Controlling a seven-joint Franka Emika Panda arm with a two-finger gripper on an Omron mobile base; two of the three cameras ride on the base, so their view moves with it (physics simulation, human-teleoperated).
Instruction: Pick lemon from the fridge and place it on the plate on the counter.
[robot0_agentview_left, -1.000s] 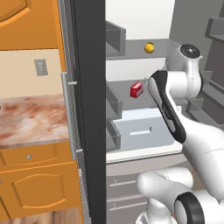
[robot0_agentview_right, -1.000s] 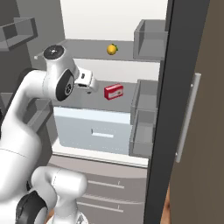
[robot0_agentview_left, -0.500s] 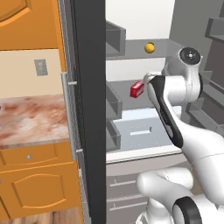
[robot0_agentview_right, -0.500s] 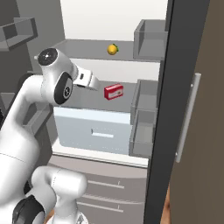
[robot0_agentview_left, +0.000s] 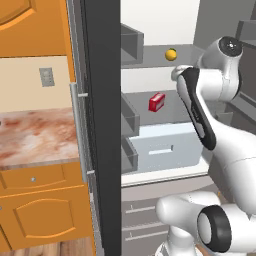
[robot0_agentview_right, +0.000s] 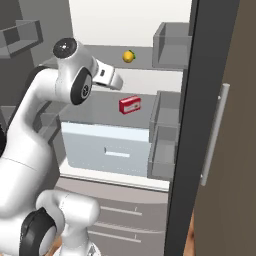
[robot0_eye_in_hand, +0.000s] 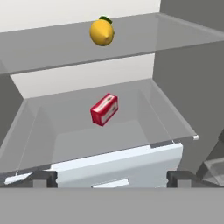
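Open fridge (robot0_agentview_left: 102, 125) stands beside the marbled counter (robot0_agentview_left: 35, 137) over orange cabinets (robot0_agentview_left: 40, 215), with a wall outlet (robot0_agentview_left: 47, 77) above. Lemon (robot0_eye_in_hand: 102, 31) sits on the upper grey shelf (robot0_eye_in_hand: 61, 46), red box (robot0_eye_in_hand: 104, 109) on the shelf below, its label unreadable. Gripper (robot0_eye_in_hand: 111, 178) holds nothing, fingers (robot0_eye_in_hand: 43, 177) spread wide, well short of the lemon.

My own forearm hides my pincer in the left base view. The bench (robot0_agentview_left: 35, 137) runs off the left edge there.
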